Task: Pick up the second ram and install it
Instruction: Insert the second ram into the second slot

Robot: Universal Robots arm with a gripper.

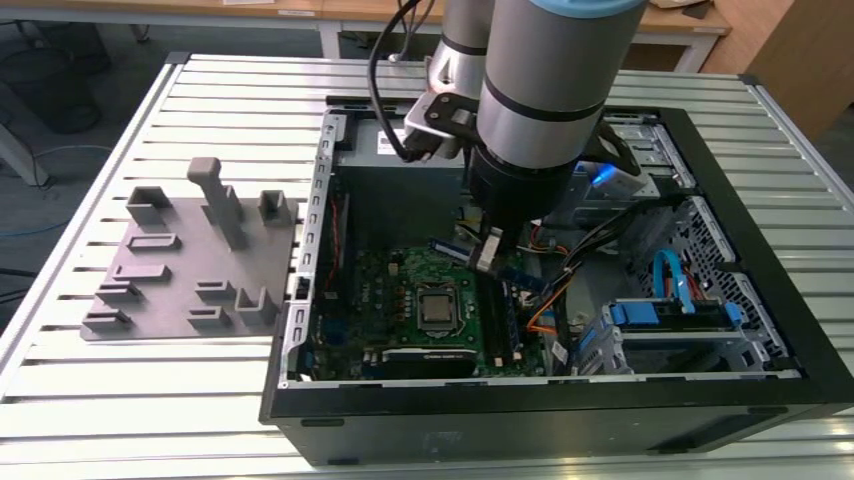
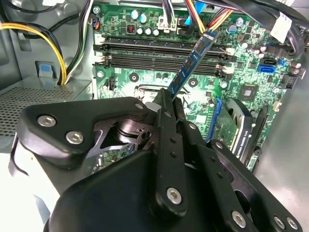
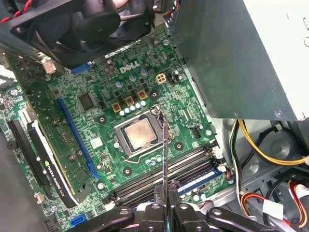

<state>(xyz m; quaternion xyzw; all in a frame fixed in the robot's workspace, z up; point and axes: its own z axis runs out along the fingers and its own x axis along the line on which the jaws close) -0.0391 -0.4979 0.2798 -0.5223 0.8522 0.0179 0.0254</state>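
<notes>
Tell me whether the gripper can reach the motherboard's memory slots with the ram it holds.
Probably yes: the gripper, shut on the second ram, hangs over the memory slots, and no cable crosses between them.

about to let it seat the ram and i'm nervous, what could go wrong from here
1. The gripper holds the ram near its middle, and in the second wrist view it looks slanted across the slots. Pushed down like that, it might jam or bend.
2. One end is close to the cables, which could snag it.
</notes>
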